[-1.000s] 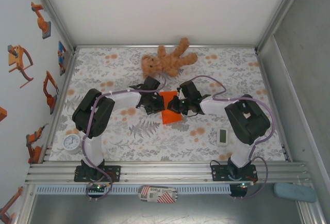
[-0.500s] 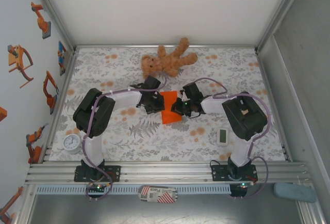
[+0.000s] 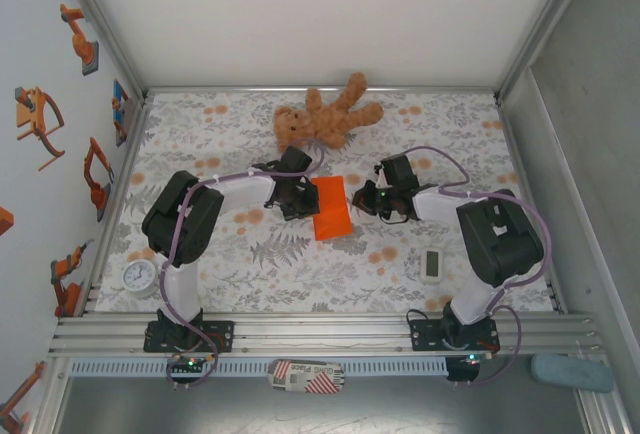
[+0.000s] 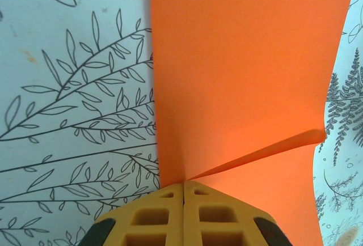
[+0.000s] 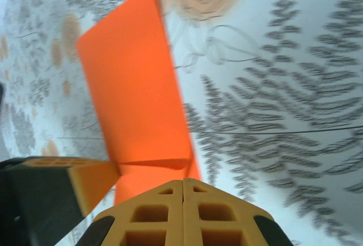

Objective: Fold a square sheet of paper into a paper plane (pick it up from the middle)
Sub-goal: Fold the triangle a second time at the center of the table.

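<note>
The square sheet of paper (image 3: 332, 209), bright orange, lies on the patterned table as a narrow rectangle between my two grippers. A crease runs across the square sheet of paper (image 4: 244, 59) and starts right at the tips of my left gripper (image 4: 183, 185). My left gripper (image 3: 308, 201) is shut and its tips rest on the sheet's left edge. My right gripper (image 3: 362, 204) is shut with nothing in it, just off the sheet's right edge. In the right wrist view the right gripper (image 5: 182, 182) hovers by the sheet (image 5: 133, 87), facing a left finger (image 5: 85, 183).
A brown teddy bear (image 3: 322, 119) lies behind the sheet near the back wall. A small white gadget (image 3: 431, 264) sits at the front right and a round white dial (image 3: 139, 276) at the front left. Side walls close in the table (image 3: 250, 284).
My right gripper has slid to the right, off the sheet, so the sheet's whole width shows. The left gripper and the sheet have stayed put.
</note>
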`<state>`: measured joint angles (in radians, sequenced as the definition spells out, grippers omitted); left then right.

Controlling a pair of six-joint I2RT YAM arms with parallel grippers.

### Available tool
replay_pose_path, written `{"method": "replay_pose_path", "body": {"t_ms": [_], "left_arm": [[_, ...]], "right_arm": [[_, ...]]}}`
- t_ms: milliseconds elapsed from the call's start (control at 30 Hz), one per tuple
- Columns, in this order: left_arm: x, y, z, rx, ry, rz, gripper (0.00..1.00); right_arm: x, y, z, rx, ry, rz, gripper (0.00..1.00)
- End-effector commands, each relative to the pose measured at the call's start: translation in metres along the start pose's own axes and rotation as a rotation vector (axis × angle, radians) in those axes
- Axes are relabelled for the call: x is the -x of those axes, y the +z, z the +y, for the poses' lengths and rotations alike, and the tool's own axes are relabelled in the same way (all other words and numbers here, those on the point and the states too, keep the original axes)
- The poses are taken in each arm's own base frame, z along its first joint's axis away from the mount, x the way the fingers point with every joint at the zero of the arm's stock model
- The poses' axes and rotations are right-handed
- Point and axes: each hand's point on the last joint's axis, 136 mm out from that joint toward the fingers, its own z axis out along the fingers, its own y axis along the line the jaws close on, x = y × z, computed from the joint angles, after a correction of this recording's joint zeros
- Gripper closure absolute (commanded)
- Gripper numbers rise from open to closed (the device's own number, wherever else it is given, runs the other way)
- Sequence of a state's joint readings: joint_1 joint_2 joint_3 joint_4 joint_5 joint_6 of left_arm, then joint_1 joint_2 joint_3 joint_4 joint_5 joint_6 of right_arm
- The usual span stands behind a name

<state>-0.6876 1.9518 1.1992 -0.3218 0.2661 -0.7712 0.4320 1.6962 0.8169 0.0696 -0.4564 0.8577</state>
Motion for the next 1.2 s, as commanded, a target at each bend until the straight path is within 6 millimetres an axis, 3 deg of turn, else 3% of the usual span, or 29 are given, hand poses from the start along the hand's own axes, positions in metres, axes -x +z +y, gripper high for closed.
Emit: {"method": "replay_pose_path", "body": {"t_ms": [0,233,367,533,700,800,1000,1167], "left_arm": [[-0.013,0.016,0.045,0.165,-0.005,0.054,1.0],[-0.015,0.018,0.047,0.171,-0.009,0.065,1.0],[-0.017,0.019,0.051,0.187,-0.014,0.071,1.0],[-0.02,0.022,0.059,0.213,-0.016,0.08,1.0],[-0.021,0.022,0.064,0.216,-0.019,0.086,1.0],[-0.02,0.022,0.062,0.208,-0.015,0.082,1.0],[-0.012,0.02,0.051,0.172,0.013,0.071,1.0],[-0.007,0.018,0.038,0.13,0.057,0.075,1.0]], "right_arm": [[-0.009,0.006,0.022,0.02,-0.074,0.031,1.0],[-0.031,0.04,0.031,0.023,-0.096,0.131,1.0],[-0.034,0.049,0.026,0.012,-0.089,0.148,1.0],[-0.022,0.044,0.006,-0.002,-0.042,0.11,1.0],[-0.001,0.03,-0.028,-0.031,0.058,0.05,1.0],[0.012,0.019,-0.036,-0.046,0.078,0.012,1.0],[0.022,-0.007,-0.01,-0.027,0.008,-0.037,1.0],[-0.001,0.002,0.016,0.015,-0.036,0.034,1.0]]}}
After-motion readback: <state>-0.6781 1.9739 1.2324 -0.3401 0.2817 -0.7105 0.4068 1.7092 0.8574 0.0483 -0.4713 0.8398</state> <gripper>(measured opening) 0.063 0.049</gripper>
